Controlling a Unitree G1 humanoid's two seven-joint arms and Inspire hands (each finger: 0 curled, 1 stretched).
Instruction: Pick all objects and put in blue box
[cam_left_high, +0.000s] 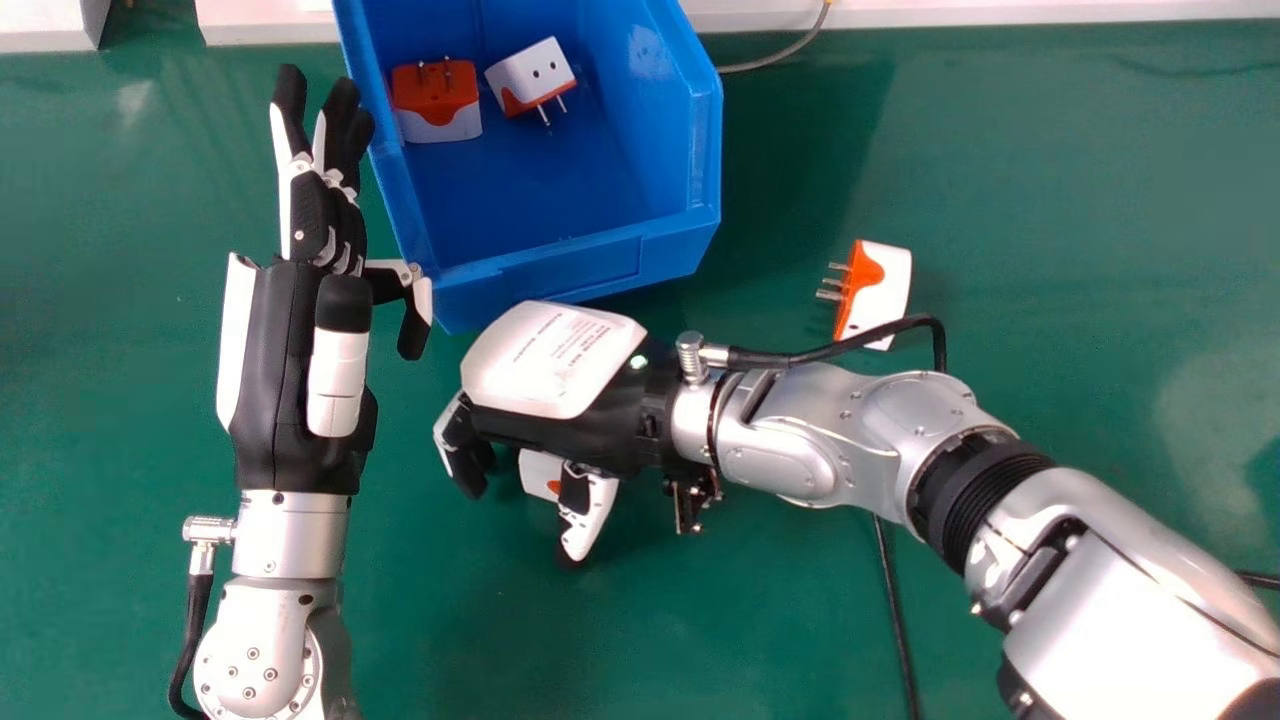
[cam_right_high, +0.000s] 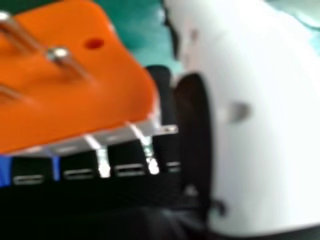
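At 11 o'clock in the head view, an angular, open-topped blue plastic box (cam_left_high: 545, 270) is already holding two plug adapters: a squat orange-and-white one (cam_left_high: 437, 100) with its prongs pointing towards 12, and a white one with orange trim (cam_left_high: 530, 75), whose face is showing two round holes. Half the visible job is looking done, with two pieces remaining outside. Just off centre towards 8 o'clock, the black-and-white right hand (cam_left_high: 555, 360) is bending its fingers and thumb around a third orange-and-white adapter (cam_left_high: 538, 474), though how firmly it is pinching I cannot tell. In the right hand view, that piece is presenting a flat, satiny orange face with rounded corners, a white edge and shiny metal pins (cam_right_high: 59, 54). Between 2 and 3 o'clock, the fourth adapter, a white block with a wavy orange band (cam_left_high: 875, 290), is lying on the smooth green tabletop (cam_left_high: 1050, 200), still needing collection. At 10 o'clock, the left hand (cam_left_high: 320, 215) is resting idle beside the box, fingers straight and holding nothing.
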